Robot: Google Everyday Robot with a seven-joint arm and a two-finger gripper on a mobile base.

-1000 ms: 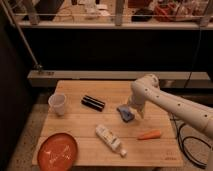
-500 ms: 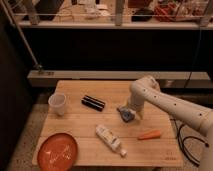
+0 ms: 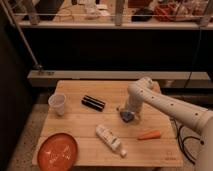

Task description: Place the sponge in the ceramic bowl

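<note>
Camera view: small blue rectangular sponge [image 3: 126, 117] is seen well right of the shallow orange-red ceramic bowl [image 3: 57, 151], not inside. The gripper [image 3: 128, 113] is positioned over the sponge, jaws wide; carrying across is left.

No legible text or labels

A wooden table [image 3: 80, 129] stands on speckled floor [image 3: 21, 134] before a dark wall [image 3: 100, 55].

Tbl [image 3: 80, 125]: cup [image 3: 57, 103], blk block [image 3: 93, 103], tube [image 3: 108, 138], carrot [image 3: 149, 135], bowl [image 3: 57, 152], sponge [image 3: 125, 118] at claw [image 3: 130, 113].
</note>
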